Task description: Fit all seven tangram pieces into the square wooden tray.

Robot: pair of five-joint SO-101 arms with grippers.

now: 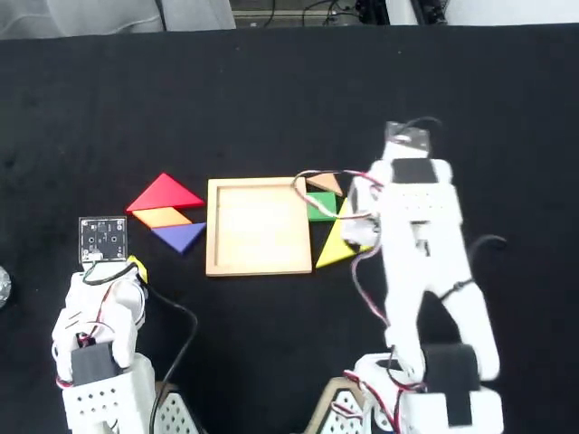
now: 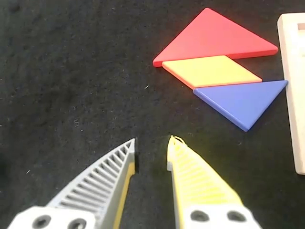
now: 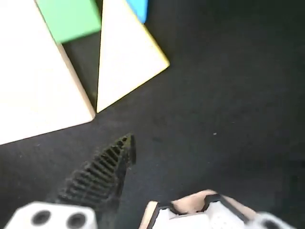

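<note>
Table [image 1: 271, 90]: tray [image 1: 258, 226] at centre, empty. 0 of 7 placed, so all the fitting is left to do. Left of tray, touching each other: red triangle [image 1: 166, 193], blue triangle [image 1: 181, 236], orange parallelogram [image 1: 163, 217]. Right of tray, by the right arm: yellow triangle [image 1: 335, 246], green square [image 1: 321, 206], tan triangle [image 1: 326, 183]. Left gripper [image 2: 152, 140] is slightly parted and empty, near the blue triangle without touching it. Right gripper [image 3: 147, 162] looks spread wide and empty, just beside the yellow triangle and tray corner.

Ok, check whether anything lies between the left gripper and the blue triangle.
Nothing visible does. Bare black cloth separates the left gripper from the blue triangle; the orange parallelogram and red triangle lie beyond it.
</note>
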